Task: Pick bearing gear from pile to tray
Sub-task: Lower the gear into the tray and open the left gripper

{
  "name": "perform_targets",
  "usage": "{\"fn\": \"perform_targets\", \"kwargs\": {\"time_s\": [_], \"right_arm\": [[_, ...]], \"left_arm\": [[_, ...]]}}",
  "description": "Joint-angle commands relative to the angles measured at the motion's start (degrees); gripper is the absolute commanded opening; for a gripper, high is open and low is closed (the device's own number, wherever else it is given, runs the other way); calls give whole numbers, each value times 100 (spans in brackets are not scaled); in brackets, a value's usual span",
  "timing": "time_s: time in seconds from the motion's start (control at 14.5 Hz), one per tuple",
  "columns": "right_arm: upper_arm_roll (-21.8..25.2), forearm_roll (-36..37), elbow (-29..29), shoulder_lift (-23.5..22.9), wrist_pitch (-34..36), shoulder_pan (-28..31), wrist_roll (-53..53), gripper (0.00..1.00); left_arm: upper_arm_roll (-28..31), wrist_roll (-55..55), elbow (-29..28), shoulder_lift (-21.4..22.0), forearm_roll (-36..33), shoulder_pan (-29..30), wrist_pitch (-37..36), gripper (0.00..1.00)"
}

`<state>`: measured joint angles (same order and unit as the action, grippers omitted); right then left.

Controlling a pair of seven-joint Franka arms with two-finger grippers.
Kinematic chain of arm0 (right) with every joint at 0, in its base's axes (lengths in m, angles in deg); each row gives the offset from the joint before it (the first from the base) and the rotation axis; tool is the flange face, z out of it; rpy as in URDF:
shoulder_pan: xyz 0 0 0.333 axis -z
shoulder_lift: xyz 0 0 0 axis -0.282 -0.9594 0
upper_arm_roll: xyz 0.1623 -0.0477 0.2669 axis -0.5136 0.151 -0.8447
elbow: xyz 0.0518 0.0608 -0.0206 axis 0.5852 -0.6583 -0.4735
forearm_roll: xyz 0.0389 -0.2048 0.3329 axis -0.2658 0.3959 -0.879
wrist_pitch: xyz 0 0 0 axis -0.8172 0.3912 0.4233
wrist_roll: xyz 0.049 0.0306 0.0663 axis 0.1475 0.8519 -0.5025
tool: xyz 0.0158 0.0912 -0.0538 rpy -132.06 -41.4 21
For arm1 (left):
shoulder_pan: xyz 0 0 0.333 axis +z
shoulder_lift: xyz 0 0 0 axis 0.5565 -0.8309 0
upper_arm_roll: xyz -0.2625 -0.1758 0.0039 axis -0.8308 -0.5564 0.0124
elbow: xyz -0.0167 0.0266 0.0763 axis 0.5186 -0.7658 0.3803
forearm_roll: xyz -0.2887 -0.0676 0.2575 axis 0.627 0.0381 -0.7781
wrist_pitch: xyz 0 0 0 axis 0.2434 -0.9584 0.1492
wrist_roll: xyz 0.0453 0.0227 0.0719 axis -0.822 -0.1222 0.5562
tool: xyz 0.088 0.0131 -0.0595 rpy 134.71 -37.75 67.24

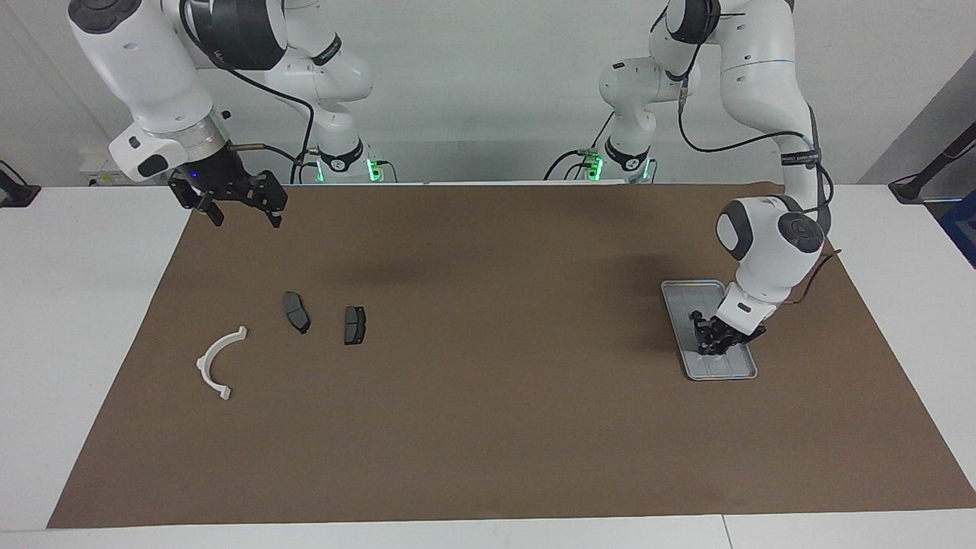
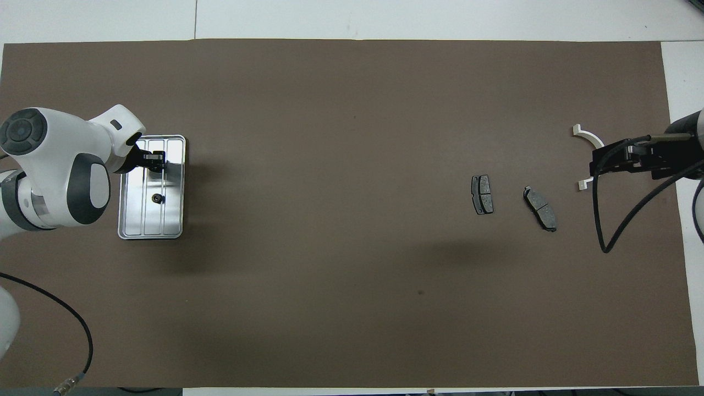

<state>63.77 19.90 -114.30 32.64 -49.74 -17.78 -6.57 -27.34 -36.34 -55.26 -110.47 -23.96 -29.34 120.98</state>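
Observation:
The silver tray [image 1: 690, 293] [image 2: 171, 220] lies at the left arm's end of the mat. A small black bearing gear [image 2: 157, 198] [image 1: 695, 315] rests in it. My left gripper [image 1: 713, 343] [image 2: 155, 160] is down in the tray, beside the gear and farther from the robots than it. The pile lies at the right arm's end: a white half-ring bracket [image 1: 219, 361] [image 2: 583, 132] and two dark brake pads [image 1: 296, 311] [image 1: 354, 324] [image 2: 482, 194] [image 2: 540, 208]. My right gripper [image 1: 238, 212] [image 2: 597, 165] hangs open and empty, high over the mat's edge by the bracket.
A brown mat [image 1: 488, 427] covers the white table [image 1: 69, 320]. The right arm's black cable [image 2: 605, 220] loops down beside the brake pads. A tiny dark speck [image 2: 421, 292] lies on the mat's middle.

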Motion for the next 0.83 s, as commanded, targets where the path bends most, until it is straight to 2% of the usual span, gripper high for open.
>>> {"fn": "perform_targets", "kwargs": {"time_s": [0.0,0.14,0.41,0.55,0.76], "right_arm": [[-27,-28,-26,69,18,43,-114,100],[-27,-28,-17,69,27,52,-114,100],[-27,-28,-17,61,27,52,-114,100],[-27,-28,-17,61,27,52,-114,100],[-27,-28,-17,61,27,52,-123,100]], "left_arm": [[68,27,-205,193,43,-70,66,100],[68,27,31,220,43,-70,-187,100],[68,106,1717,632,43,-17,-2320,100],[68,342,1844,1105,43,-17,-2788,100],[68,396,1450,2001,34,-61,-3465,100]]}}
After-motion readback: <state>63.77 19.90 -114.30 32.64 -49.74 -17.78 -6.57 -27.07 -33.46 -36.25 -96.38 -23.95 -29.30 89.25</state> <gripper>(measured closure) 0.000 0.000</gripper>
